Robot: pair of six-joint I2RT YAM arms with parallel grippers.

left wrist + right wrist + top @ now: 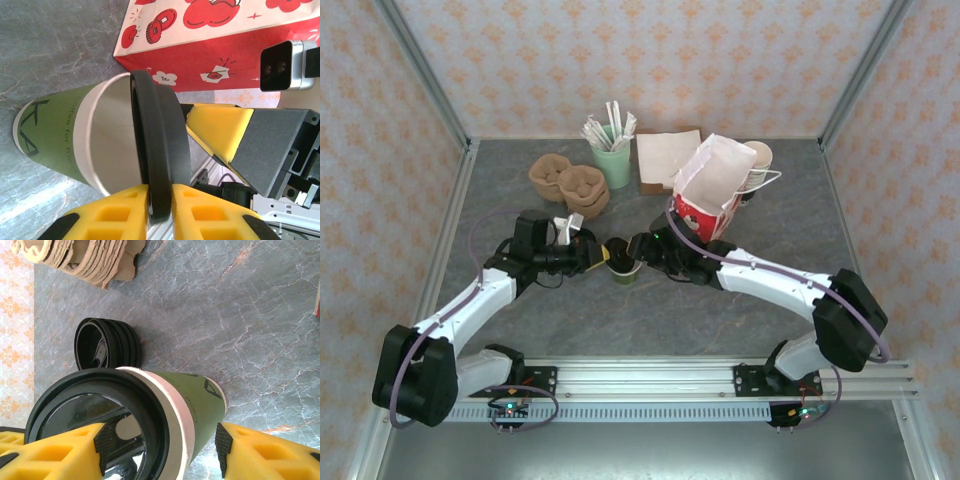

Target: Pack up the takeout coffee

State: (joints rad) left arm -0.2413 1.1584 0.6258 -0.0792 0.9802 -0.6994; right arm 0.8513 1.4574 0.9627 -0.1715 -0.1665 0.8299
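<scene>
1. The top external camera is looking down from above and behind the arm bases, facing the back wall and taking in the whole table from far off
2. The left wrist camera is sitting very close behind the left gripper, looking past its yellow fingers at the black lid and green cup, with the red-and-white bag beyond
3. The right wrist camera is looking along the right gripper from the opposite side, equally close
4. All three views are sharing the cup and lid; the left wrist view is also catching the right wrist camera housing

White arms, black joints — yellow tool fingers, purple cables.
</scene>
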